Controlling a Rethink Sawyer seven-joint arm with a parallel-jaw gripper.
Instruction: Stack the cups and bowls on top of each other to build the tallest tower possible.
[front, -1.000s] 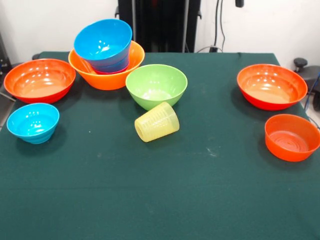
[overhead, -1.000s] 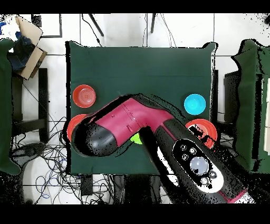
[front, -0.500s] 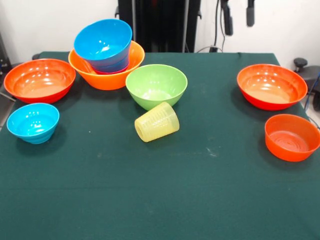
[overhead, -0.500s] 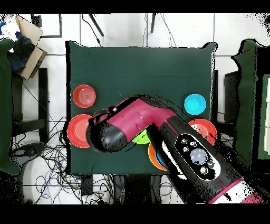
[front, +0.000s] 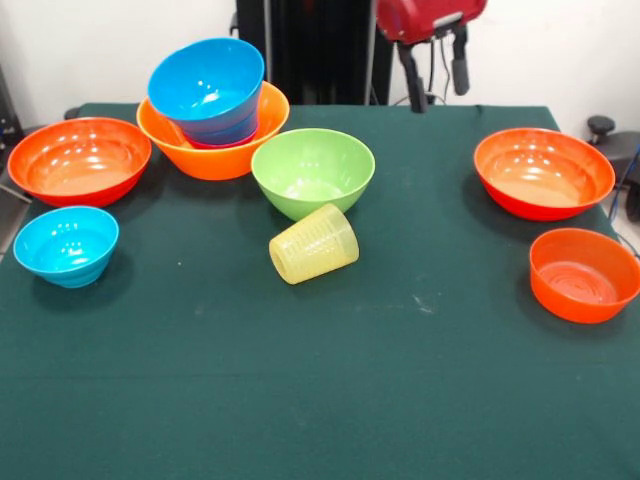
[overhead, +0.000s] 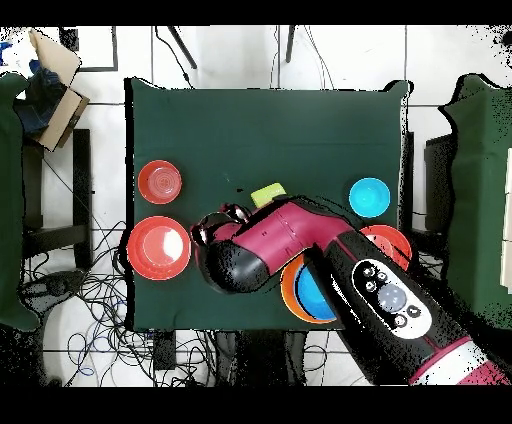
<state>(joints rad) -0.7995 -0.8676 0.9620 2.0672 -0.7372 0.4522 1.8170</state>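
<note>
The tower is a large light-orange bowl (front: 216, 150) at the back left with a blue bowl (front: 205, 88) nested in it, tilted. Both show again from overhead, the light-orange bowl (overhead: 291, 293) and the blue one (overhead: 312, 290). A lime green bowl (front: 313, 172) stands mid-table; the arm hides it from overhead. The pale-yellow cup (front: 314, 244) (overhead: 267, 194) lies on its side just in front of it. My gripper (front: 435, 78) hangs open and empty, right of the green bowl and well above the table.
A red-orange bowl (front: 80, 160) (overhead: 390, 240) and a small cyan bowl (front: 66, 245) (overhead: 369, 196) sit on one side. Another red-orange bowl (front: 543, 172) (overhead: 158, 246) and a small orange bowl (front: 585, 274) (overhead: 160, 182) sit on the other. The red arm (overhead: 300, 235) spans the table's near half from overhead.
My gripper has come down into the front view and shifted left. From overhead the arm swung right, uncovering the red-orange bowl and the cup. No bowl has moved.
</note>
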